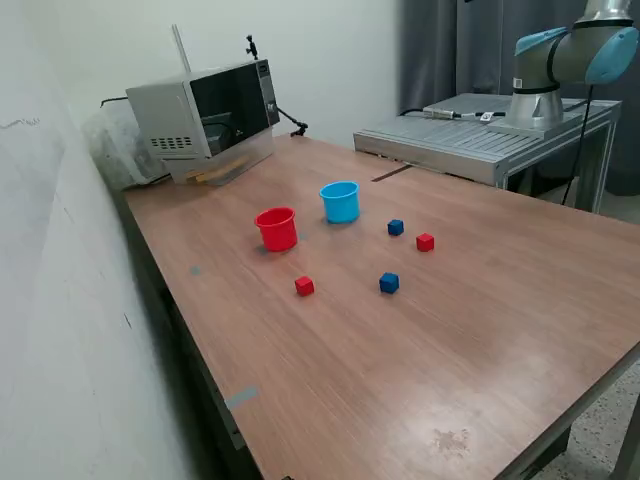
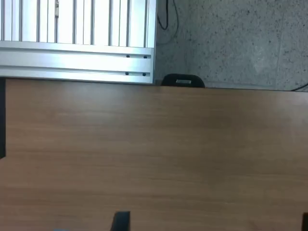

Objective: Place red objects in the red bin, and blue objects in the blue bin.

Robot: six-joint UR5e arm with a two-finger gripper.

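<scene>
In the exterior view the red bin and the light blue bin stand upright side by side mid-table. One red cube lies in front of the red bin, and another red cube lies toward the exterior view's right. A dark blue cube sits beside that red cube, and a second blue cube lies nearer the front. Only the arm shows at the top right. In the wrist view, two dark fingertips of my gripper peek in far apart, over bare wood with nothing between them.
A microwave sits at the table's back corner on the exterior view's left. The arm stands on an aluminium platform, also seen as the slotted platform in the wrist view. A white wall runs along the exterior view's left.
</scene>
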